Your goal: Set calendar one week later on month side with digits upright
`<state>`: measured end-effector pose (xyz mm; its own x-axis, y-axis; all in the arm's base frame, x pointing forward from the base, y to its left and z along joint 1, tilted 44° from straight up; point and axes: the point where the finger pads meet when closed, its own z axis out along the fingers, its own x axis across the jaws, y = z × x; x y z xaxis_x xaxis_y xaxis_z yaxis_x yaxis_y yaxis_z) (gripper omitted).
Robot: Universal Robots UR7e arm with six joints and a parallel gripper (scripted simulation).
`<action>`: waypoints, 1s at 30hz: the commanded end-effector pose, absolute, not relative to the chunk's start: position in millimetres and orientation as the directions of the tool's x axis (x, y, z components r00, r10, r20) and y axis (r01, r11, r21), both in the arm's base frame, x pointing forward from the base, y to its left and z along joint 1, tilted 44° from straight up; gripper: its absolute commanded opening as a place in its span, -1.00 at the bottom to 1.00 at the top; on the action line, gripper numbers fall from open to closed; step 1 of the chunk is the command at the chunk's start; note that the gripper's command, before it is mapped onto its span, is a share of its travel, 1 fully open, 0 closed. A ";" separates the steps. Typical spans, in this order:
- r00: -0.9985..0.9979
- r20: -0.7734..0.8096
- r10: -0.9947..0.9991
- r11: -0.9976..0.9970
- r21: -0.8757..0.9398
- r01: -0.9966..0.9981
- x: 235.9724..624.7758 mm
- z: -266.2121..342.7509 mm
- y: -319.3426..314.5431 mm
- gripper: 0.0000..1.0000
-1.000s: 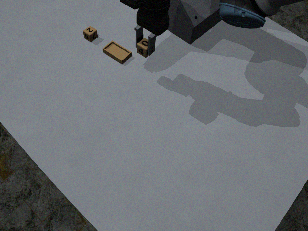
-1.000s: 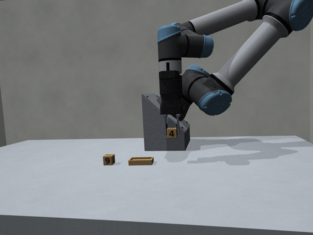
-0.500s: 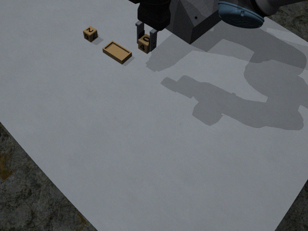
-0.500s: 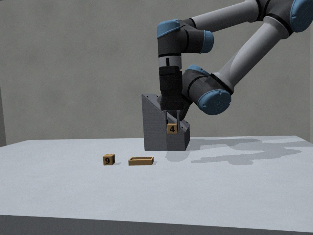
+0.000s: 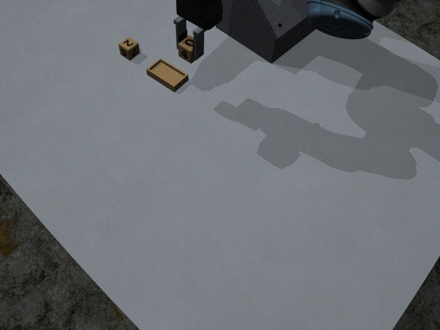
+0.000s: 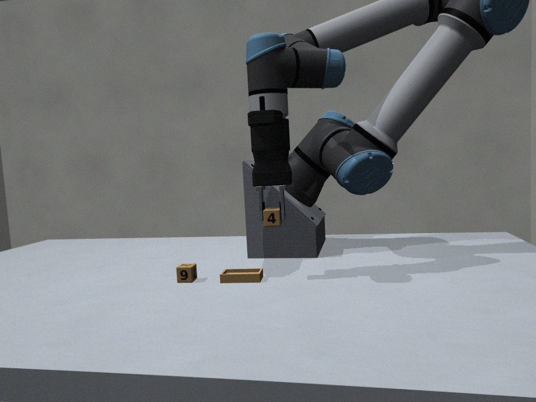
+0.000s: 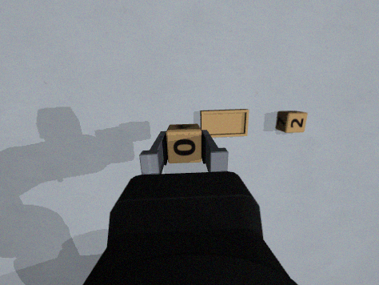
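- Top view: up near the top edge, left of centre, we see our tool (image 5: 190, 39) (image 6: 271, 203) (image 7: 184, 140) gripping the cube marked 0 and 4 (image 5: 186, 50) (image 6: 271, 217) (image 7: 184, 147). If the pads bear unevenly, we could have it twist as it comes down.
- The tray (image 5: 167, 75) (image 6: 241, 277) (image 7: 225, 123) lies at upper left with no cube in it; the cube showing 2, 9 and 7 (image 5: 129, 48) (image 6: 186, 273) (image 7: 292, 122) stands farther left, apart from it. Coming in low, we could clip the tray's wall and push it askew.
- Exterior view: the gripped cube hangs above the worktop (image 6: 268, 320) near mid-frame, its 4 upright towards us. The other cube sits lower left, beside the tray, with 9 facing us. We cannot read the month's side here, so we might show the wrong digits.
- Wrist view: the 0 lies sideways between the fingers at centre, tray to its upper right. Setting this cube mid-tray would leave too little room for the second, which could then perch on the rim.

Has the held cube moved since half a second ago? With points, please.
Yes, the held cube (image 5: 184, 49) (image 6: 271, 217) (image 7: 184, 146) has shifted left and slightly up against the grey pedestal (image 5: 269, 56) (image 6: 254, 250) in the exterior view.
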<state>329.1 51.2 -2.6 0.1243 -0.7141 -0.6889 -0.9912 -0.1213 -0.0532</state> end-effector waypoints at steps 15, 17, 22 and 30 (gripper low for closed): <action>0.134 -0.687 -0.714 -0.128 -0.060 -0.990 332.2 -34.2 12.4 0.20; 0.134 -0.687 -0.715 -0.128 -0.060 -0.990 332.2 -34.2 12.6 0.20; 0.133 -0.690 -0.712 -0.129 -0.058 -0.990 330.7 -37.3 18.0 0.20; 0.133 -0.690 -0.712 -0.129 -0.058 -0.990 330.2 -47.0 27.2 0.20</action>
